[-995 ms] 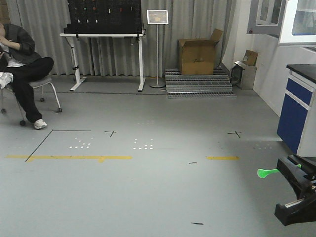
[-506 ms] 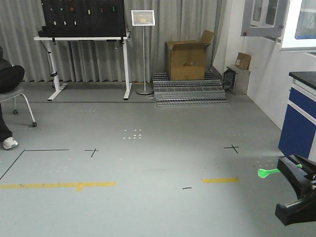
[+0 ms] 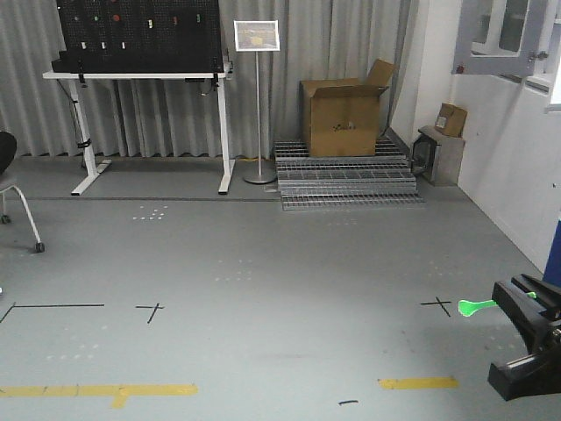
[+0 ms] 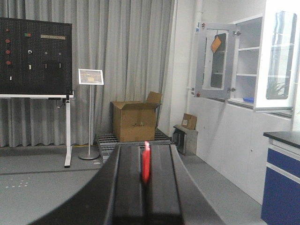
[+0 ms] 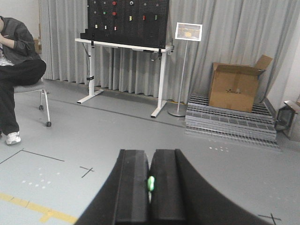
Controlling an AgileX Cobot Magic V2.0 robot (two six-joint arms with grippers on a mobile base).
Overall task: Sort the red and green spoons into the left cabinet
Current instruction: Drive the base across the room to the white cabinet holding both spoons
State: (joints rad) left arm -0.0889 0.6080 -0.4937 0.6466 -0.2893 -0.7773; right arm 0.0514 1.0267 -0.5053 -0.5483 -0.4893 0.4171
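The green spoon (image 3: 476, 305) sticks out leftward from my right gripper (image 3: 508, 300) at the lower right of the front view, well above the floor. In the right wrist view the right gripper (image 5: 149, 155) is shut on the green spoon (image 5: 150, 183), which shows only as a small green sliver. My left gripper (image 4: 142, 149) is shut on the red spoon (image 4: 146, 161), which stands edge-on between the black fingers. The left gripper is outside the front view. The left cabinet is in view at the right.
Ahead stand a cardboard box (image 3: 342, 114) on metal grating steps (image 3: 346, 180), a sign stand (image 3: 257, 105) and a pegboard table (image 3: 140, 74). A chair (image 3: 9, 175) is at the left with a person seated on it, seen in the right wrist view. A white wall cabinet (image 4: 218, 61) and blue counter (image 4: 281, 187) are at the right.
The whole view has advanced across the floor: the box and table look nearer, the floor marks slid down, and the seated person left the front view. Both grippers still hold their spoons.
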